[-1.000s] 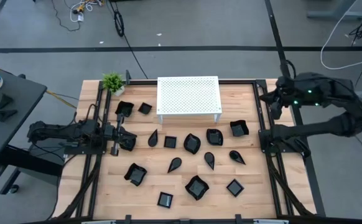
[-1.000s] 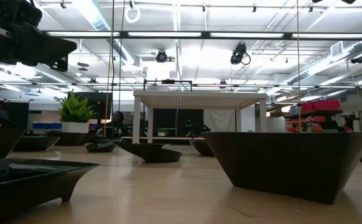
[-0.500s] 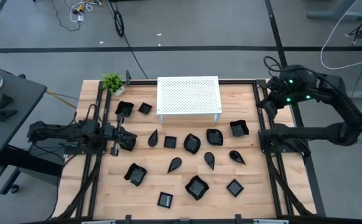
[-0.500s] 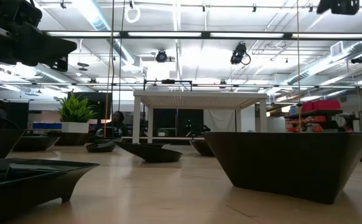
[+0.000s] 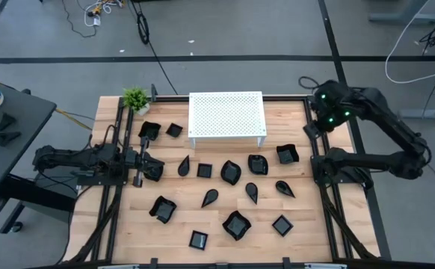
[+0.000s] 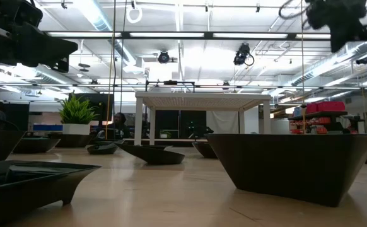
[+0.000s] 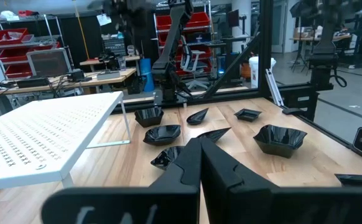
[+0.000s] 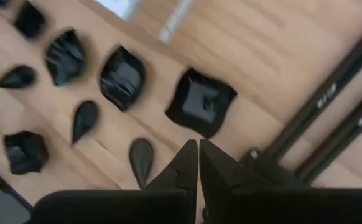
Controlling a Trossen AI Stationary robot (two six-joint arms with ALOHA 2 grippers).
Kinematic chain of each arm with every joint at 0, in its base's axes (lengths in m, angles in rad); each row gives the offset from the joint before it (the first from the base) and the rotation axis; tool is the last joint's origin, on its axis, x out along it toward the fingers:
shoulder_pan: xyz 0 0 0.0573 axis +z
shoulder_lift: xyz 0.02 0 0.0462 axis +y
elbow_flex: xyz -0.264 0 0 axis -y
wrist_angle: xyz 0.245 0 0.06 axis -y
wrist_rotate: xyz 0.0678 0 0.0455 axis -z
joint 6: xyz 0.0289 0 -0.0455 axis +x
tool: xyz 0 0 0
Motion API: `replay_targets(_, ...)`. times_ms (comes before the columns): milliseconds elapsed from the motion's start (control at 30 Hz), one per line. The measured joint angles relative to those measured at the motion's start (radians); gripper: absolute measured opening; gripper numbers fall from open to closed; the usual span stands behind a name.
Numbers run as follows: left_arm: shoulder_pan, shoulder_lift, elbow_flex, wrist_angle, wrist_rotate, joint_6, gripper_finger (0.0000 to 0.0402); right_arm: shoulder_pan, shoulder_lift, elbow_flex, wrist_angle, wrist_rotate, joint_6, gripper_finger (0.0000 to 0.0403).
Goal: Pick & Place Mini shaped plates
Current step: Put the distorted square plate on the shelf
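Observation:
Several small glossy black plates lie flat and scattered on the wooden table: square, teardrop and wavy-edged ones. A square plate lies closest under my right gripper. That gripper hangs high over the table's far right part, pointing steeply down, shut and empty; it also shows at the top of the low view. My left gripper waits level at the table's left side, shut, with nothing in it. More plates lie ahead of it.
A white perforated stand on thin legs stands at the far middle. A small green plant sits at the far left corner. Black frame rails run along both sides of the table. Bare wood shows between the plates.
My right gripper has come down. It has tipped to point more steeply down and has rolled. It stays shut. No plate has moved.

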Motion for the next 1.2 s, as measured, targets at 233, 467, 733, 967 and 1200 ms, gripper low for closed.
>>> replay_targets(233,0.000,0.000,0.000,0.000,0.000,0.000,0.0003,0.000,-0.013,-0.154,0.040,0.001,0.007,0.0020)
replay_targets(467,0.000,0.000,0.000,0.000,0.000,0.000,0.0003,0.019,-0.049,-0.264,0.157,0.001,0.007,0.0020)
replay_targets(733,0.000,0.000,0.000,0.000,0.000,0.000,0.0003,0.042,-0.103,-0.357,0.254,0.001,0.007,0.0020)
replay_targets(967,0.000,0.000,0.000,0.000,0.000,0.000,0.0003,0.042,-0.120,-0.413,0.281,0.000,0.006,0.0020)
replay_targets(1200,0.000,0.000,0.000,0.000,0.000,0.000,0.0003,0.042,-0.120,-0.445,0.293,-0.010,-0.015,0.0020)
